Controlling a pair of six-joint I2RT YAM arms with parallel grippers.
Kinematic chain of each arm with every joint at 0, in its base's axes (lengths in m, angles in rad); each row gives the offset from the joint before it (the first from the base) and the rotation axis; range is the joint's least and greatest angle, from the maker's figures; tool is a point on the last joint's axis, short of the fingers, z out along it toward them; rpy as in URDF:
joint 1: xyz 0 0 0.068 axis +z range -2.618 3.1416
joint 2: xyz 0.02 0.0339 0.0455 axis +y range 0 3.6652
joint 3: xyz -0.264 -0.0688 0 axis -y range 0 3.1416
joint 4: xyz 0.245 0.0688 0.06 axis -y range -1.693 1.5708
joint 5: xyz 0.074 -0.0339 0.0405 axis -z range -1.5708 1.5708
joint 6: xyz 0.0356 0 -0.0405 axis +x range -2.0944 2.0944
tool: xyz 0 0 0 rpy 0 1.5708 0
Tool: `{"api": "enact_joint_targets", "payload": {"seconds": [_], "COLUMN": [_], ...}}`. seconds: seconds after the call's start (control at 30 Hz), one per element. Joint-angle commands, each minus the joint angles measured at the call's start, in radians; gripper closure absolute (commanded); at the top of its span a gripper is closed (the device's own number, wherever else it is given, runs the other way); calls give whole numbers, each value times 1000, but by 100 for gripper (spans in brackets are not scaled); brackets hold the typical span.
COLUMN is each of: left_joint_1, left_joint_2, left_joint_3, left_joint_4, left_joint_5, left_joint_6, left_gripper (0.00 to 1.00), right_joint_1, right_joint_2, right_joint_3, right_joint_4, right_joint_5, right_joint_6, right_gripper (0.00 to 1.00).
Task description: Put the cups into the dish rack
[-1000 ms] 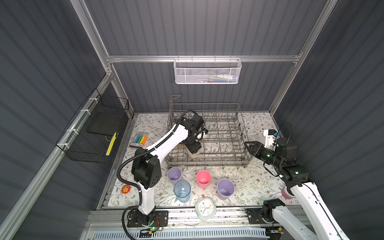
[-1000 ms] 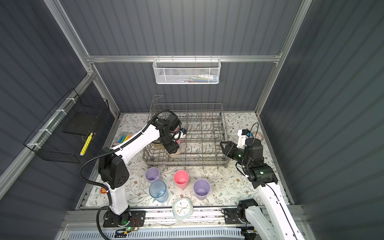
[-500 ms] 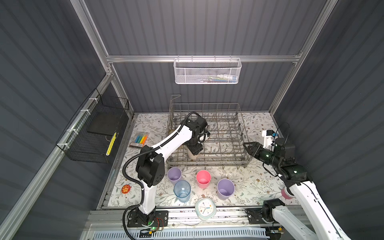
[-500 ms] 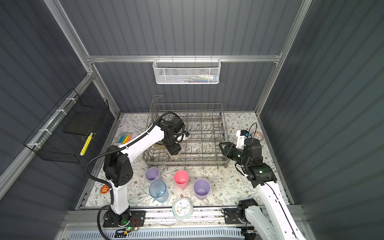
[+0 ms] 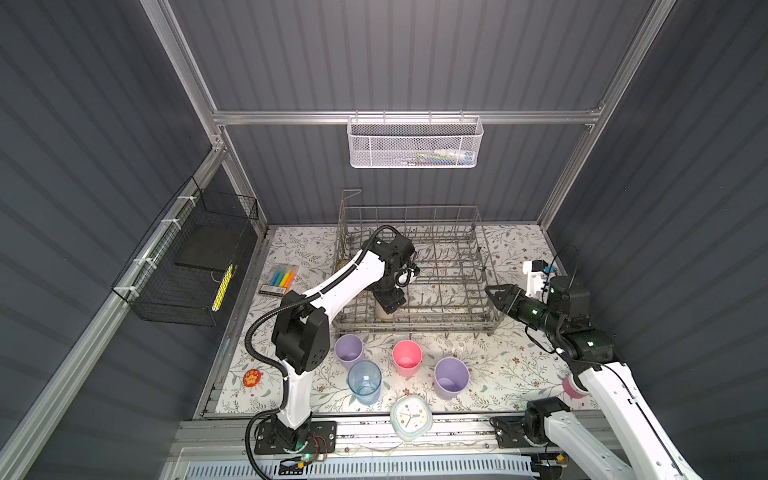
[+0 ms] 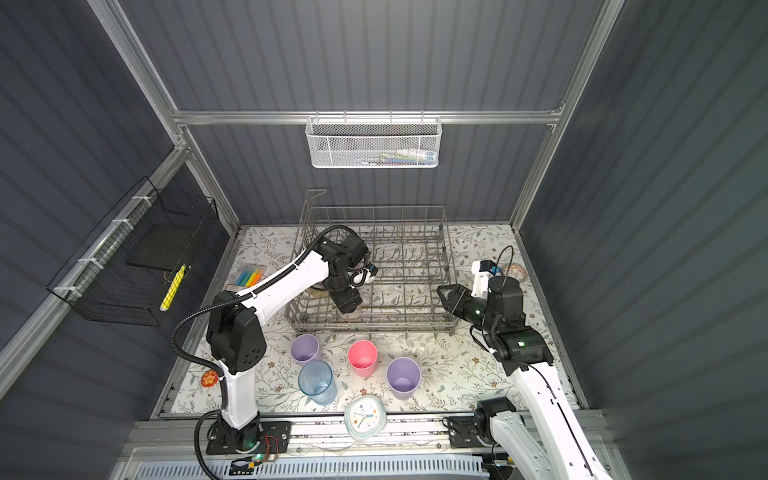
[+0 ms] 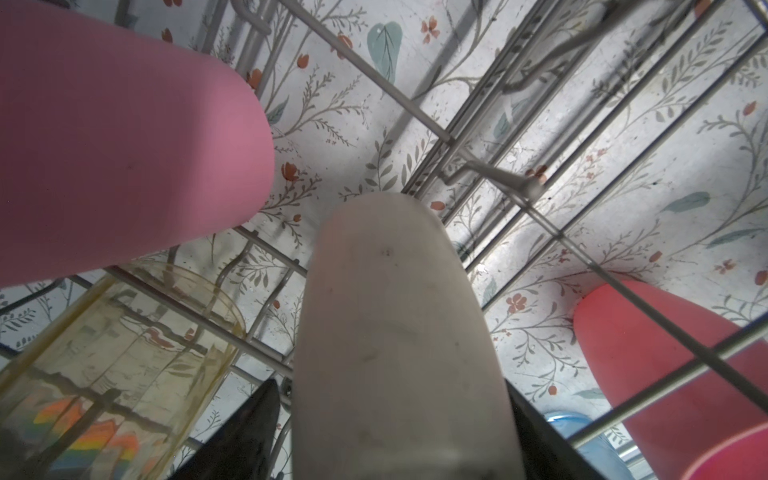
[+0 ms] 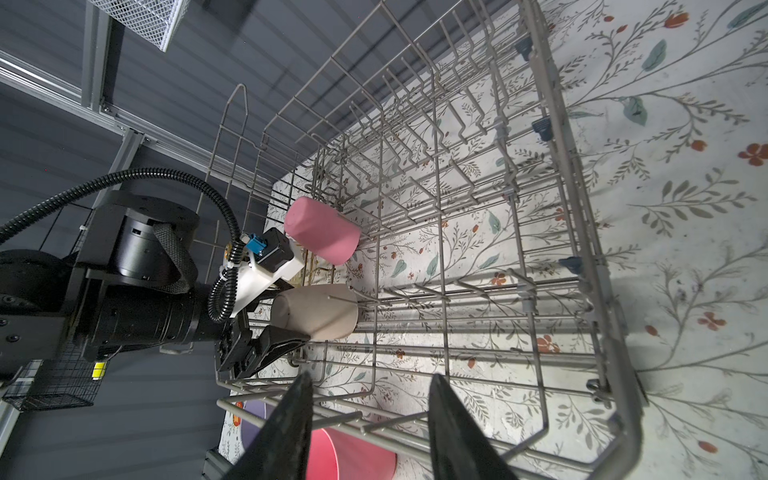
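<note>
Right wrist view: beige cup (image 8: 316, 312) rim-down in dish rack (image 8: 559, 137), axis upright.

- Both top views look down from high, sharing the whole surface (image 5: 515, 249).
- Left wrist: close, inside the dish rack (image 7: 498, 175).
- Right wrist: near, facing that rack.

Two lilac cups (image 5: 348, 350) (image 5: 451, 376), two pink cups (image 5: 407, 357) (image 8: 322, 237), one blue cup (image 5: 365, 381), one beige cup (image 8: 316, 311) and seemingly one yellowish glass (image 7: 124, 353), only partly seen, are counted: seven in all. One dish rack (image 5: 485, 270) and one clock (image 5: 410, 417) are also recorded.
</note>
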State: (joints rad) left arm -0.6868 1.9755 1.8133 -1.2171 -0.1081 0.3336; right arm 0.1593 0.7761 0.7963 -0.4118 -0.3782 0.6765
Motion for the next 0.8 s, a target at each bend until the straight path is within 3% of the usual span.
{"api": "enact_joint_targets", "payload": {"seconds": [0.0,0.3,0.47,0.57,0.77], "left_joint_1": [-7,-8,-8,-7,-6], "left_joint_2": [-19,-124,-184,-208,-270], "left_joint_3": [33,43,23,28,42], "left_joint_4": [-38,12,89,121,190], "left_joint_5": [27,0,-72,-89,-69], "left_joint_6": [11,9,-2,-17,-52], "left_gripper": [18,9,4,4,3], "right_joint_1": [-3,-1,37,104,335], "right_joint_2": [-8,-20,-52,-61,-44], "right_joint_3": [-11,18,61,105,166], "right_joint_4": [17,-2,-48,-104,-182], "right_joint_5": [-14,-49,-14,70,262], "right_joint_6": [0,-39,-94,-145,-240], "right_gripper": [53,54,53,53,53]}}
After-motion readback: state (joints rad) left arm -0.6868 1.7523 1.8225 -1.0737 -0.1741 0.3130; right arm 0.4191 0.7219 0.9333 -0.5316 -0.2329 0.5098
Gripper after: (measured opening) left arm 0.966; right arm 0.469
